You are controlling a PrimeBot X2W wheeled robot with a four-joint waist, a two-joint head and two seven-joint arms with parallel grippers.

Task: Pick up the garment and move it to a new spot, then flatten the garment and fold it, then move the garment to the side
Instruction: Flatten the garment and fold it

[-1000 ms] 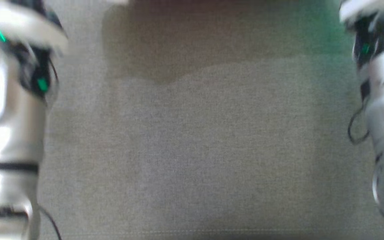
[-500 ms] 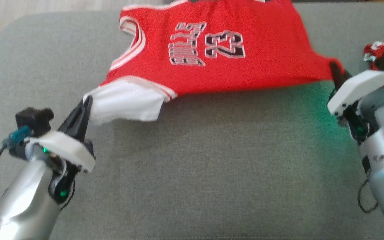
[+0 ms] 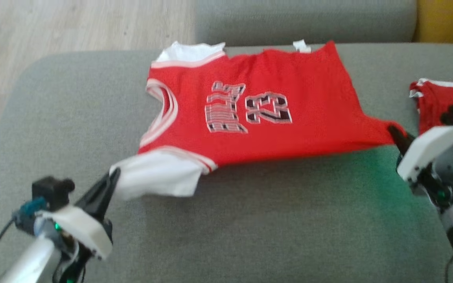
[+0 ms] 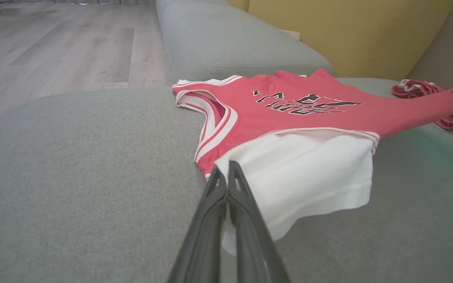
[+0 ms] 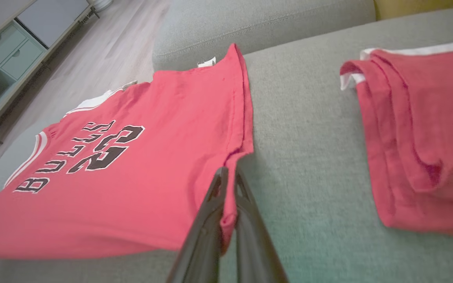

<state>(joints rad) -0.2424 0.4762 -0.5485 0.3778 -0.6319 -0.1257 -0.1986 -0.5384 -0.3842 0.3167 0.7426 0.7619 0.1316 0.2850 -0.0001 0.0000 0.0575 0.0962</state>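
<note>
A grey sofa cushion [image 3: 250,220] carries a red jersey [image 3: 269,98], its near edge apparently raised off the fabric; a folded red garment [image 3: 441,100] lies to its right.

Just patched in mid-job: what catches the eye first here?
A red basketball jersey with a black 23 is stretched across the grey fabric sofa cushion, centre of the head view. The left gripper is shut on its white sleeve, the right gripper on its red hem corner. A folded red garment sits at far right.
</note>
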